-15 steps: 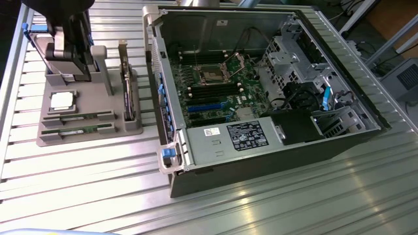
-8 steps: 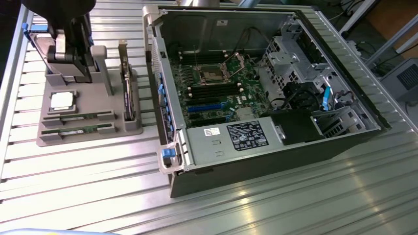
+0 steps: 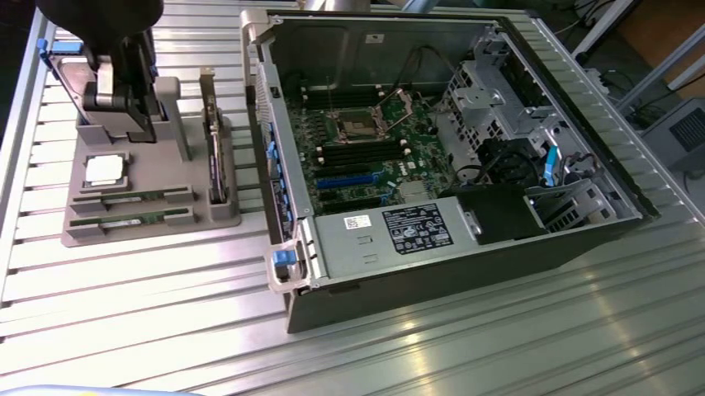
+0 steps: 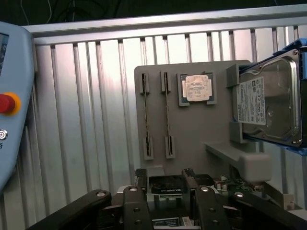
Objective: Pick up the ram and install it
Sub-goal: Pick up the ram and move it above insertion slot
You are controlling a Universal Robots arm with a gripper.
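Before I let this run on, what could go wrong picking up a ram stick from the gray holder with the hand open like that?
The two ram sticks lie side by side with little gap, so the open hand might catch both or nudge the neighbour. The upright expansion card and the hard drive stand tall on the same holder; the arm could knock them while moving across.

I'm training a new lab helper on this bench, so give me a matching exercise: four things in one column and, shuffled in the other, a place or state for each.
Things:
1 ram sticks
2 processor
3 hard drive
4 gripper

Places or states:
A upright, with blue rails
B open, above the grey holder
C flat in a square recess
D side by side in narrow slots

Pairs: 1-D, 2-C, 3-A, 4-B.
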